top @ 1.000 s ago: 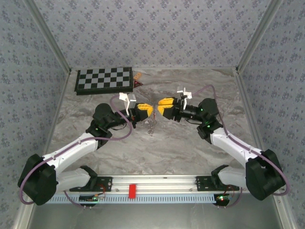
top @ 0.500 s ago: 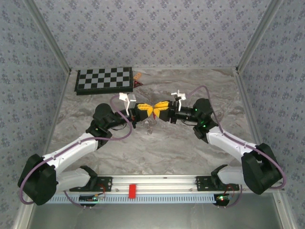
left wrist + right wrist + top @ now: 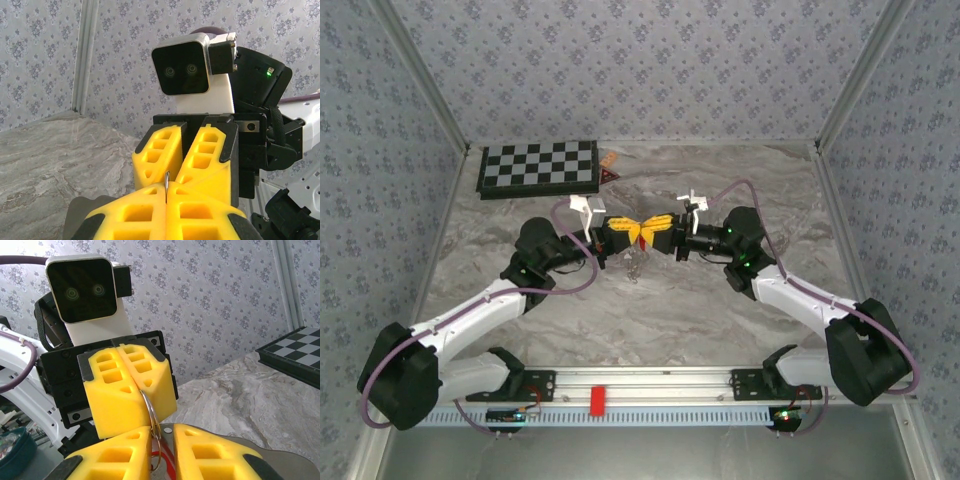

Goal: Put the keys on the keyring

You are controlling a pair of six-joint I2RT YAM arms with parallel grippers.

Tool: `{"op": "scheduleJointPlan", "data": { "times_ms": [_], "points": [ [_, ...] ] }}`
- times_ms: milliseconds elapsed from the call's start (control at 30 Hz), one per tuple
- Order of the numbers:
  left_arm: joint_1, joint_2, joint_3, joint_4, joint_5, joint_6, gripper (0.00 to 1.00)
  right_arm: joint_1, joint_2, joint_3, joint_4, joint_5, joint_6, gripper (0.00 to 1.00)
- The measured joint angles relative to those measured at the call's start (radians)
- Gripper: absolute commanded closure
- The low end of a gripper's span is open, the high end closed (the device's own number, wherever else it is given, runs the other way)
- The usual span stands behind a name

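Yellow-fingered left claw (image 3: 135, 390) clenched flat on the ring (image 3: 154, 415); the thin wire loop juts from the seam between its fingers, straight toward the right claw (image 3: 162, 442). Claws tip to tip, both raised above the table. Right claw: narrow gap between fingers, ring's free end running into that gap; pressed on it or not, cannot tell. Key (image 3: 167, 466): red sliver low in the same gap, beside the ring wire, mostly hidden; threaded or not, cannot tell. Chain (image 3: 635, 265) hangs below the meeting tips. Grey marbled table (image 3: 670, 310) under both claws. Chessboard (image 3: 538, 167) well beyond the left claw at the far edge, small orange-brown triangle (image 3: 610, 175) just beside it. Walls (image 3: 640, 70): grey floral paper on three sides. Red block (image 3: 597, 399) on the rail at the near edge, between the arm bases.
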Motion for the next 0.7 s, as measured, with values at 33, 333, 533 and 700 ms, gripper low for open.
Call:
{"op": "scheduleJointPlan", "data": {
  "times_ms": [33, 333, 533, 700],
  "points": [
    [0.000, 0.000, 0.000, 0.000, 0.000, 0.000, 1.00, 0.001, 0.000, 0.000, 0.000, 0.000, 0.000, 0.82],
    [0.002, 0.000, -0.001, 0.002, -0.007, 0.000, 1.00, 0.003, 0.002, 0.000, 0.006, -0.005, -0.002, 1.00],
    [0.002, 0.000, -0.006, -0.010, -0.006, 0.001, 0.85, 0.001, -0.007, 0.009, -0.060, -0.015, -0.055, 1.00],
    [0.006, -0.005, -0.007, -0.017, 0.002, 0.004, 0.66, 0.002, -0.027, 0.048, -0.228, -0.026, -0.162, 1.00]
  ]
}}
